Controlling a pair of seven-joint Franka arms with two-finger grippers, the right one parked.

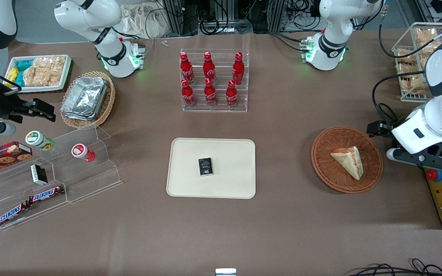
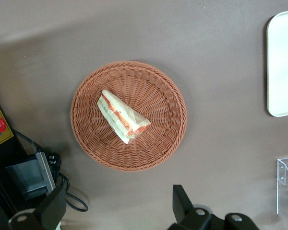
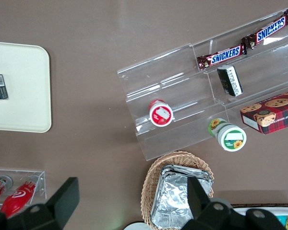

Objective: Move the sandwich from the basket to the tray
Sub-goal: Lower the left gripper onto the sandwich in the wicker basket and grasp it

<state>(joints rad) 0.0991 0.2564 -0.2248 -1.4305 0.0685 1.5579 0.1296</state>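
The claw (image 2: 117, 208) hangs spread wide and empty above the table (image 1: 282, 230), beside the basket (image 2: 89, 96). The sandwich (image 2: 123, 116) lies flat in that basket. Toward the parked arm, the tray (image 1: 190, 180) carries a small dark box (image 1: 205, 166).

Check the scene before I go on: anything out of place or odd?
One thing: a small dark box already lies on the tray. The sandwich lies intact in the basket; the gripper hangs open above the table beside it.
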